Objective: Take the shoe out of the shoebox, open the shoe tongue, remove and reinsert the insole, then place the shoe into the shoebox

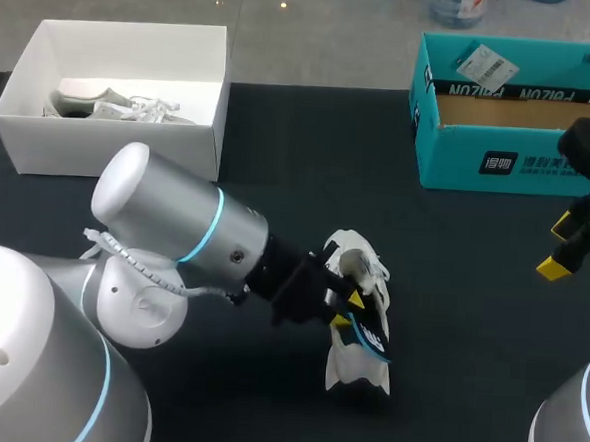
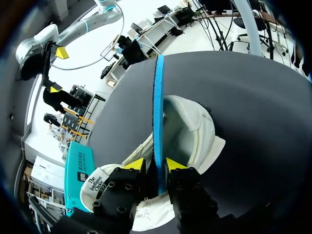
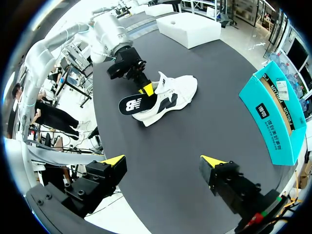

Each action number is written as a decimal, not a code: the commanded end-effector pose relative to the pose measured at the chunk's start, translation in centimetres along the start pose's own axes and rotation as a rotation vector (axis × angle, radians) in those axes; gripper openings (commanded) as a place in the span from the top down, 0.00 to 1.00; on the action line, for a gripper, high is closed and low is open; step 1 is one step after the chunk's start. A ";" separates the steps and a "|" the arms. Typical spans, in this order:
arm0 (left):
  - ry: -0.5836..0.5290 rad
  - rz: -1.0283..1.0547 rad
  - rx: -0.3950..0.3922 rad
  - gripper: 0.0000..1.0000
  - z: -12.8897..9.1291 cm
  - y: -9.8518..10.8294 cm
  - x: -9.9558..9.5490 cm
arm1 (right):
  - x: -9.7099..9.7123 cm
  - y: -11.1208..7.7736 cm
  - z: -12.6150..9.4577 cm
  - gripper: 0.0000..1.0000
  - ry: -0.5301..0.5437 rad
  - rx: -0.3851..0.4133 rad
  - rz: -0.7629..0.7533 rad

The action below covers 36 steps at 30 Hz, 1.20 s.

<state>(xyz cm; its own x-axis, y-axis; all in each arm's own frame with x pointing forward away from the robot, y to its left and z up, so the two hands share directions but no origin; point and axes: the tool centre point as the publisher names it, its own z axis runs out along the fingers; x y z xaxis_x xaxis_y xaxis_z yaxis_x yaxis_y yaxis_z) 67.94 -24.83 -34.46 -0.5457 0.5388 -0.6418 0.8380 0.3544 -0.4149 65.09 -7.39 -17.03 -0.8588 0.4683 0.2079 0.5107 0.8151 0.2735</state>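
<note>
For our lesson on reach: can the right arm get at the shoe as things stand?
Probably yes: only bare table lies between the open right gripper and the shoe; the left gripper, holding the insole, is at its far side.

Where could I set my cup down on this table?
Bare tabletop lies between the white box and the teal shoebox, and between the white shoe and the right gripper. It's crowded where the left gripper holds the insole at the shoe.

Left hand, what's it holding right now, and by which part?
The left hand is shut on the insole, pinching it near one end, over the shoe.
</note>
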 end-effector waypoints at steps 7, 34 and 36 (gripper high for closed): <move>-0.019 0.017 0.034 0.58 -0.8 -2.0 -0.2 | -0.1 0.1 0.1 0.00 0.002 0.004 0.001; 0.050 0.071 -0.013 1.00 1.5 1.1 -0.2 | -0.1 0.1 0.1 0.00 0.002 0.004 0.001; 0.055 0.059 -0.010 1.00 1.7 1.1 0.3 | -0.1 0.1 0.1 0.00 0.002 0.004 0.001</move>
<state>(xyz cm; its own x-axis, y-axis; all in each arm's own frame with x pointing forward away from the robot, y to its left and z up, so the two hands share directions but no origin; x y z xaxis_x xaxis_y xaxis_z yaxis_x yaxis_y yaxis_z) 68.73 -25.28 -35.55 -0.4929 0.6011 -0.6291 0.8698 0.3228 -0.3731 65.09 -7.39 -17.03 -0.8588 0.4683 0.2079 0.5107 0.8151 0.2735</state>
